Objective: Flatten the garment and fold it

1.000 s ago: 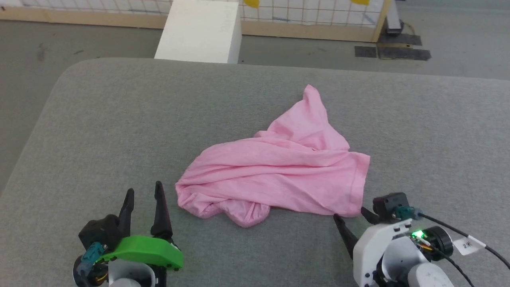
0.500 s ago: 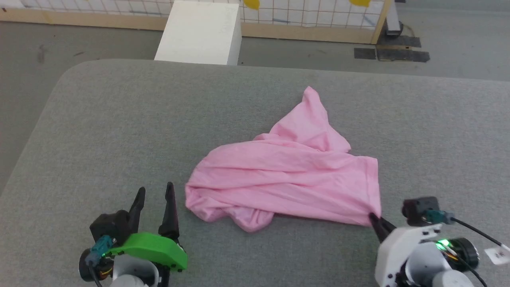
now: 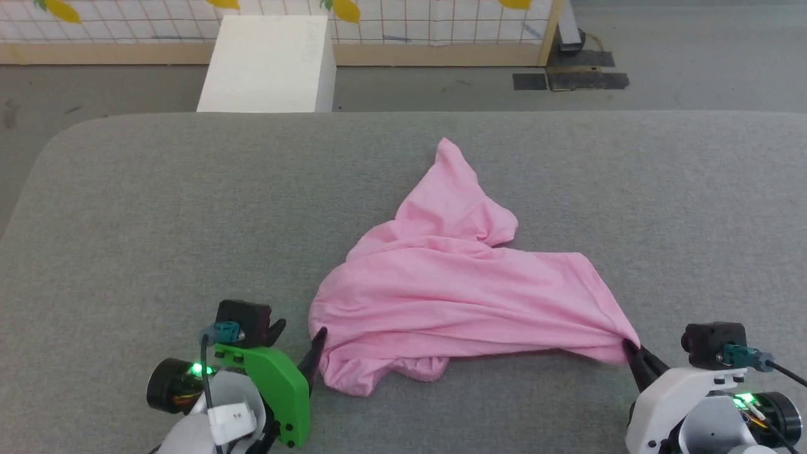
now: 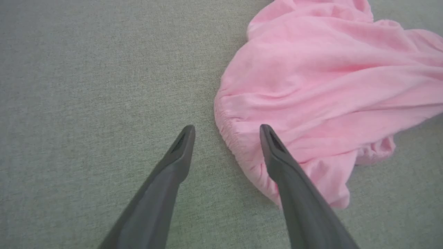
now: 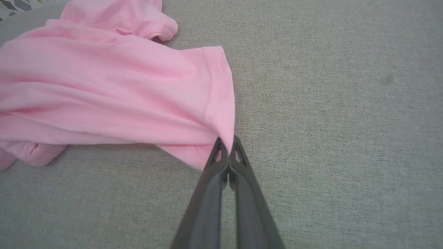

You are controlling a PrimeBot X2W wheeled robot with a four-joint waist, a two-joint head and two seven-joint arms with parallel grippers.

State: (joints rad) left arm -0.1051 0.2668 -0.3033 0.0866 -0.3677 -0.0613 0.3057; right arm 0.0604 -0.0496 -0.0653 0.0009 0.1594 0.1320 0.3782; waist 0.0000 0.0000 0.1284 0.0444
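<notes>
The pink shirt (image 3: 454,290) lies crumpled on the grey pad (image 3: 157,208). At its 4 o'clock the right gripper (image 5: 228,140) pinches a hemmed corner. At 8 o'clock the left gripper (image 4: 226,127) gapes wide, 1 finger seemingly touching cloth.

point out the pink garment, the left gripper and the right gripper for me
garment (image 3: 454,284), head view, middle of its crumpled pink body
right gripper (image 5: 228,139), right wrist view, between its fingers' tips, shut on the garment's hemmed corner
left gripper (image 4: 226,127), left wrist view, midway between its open fingers' tips
</notes>
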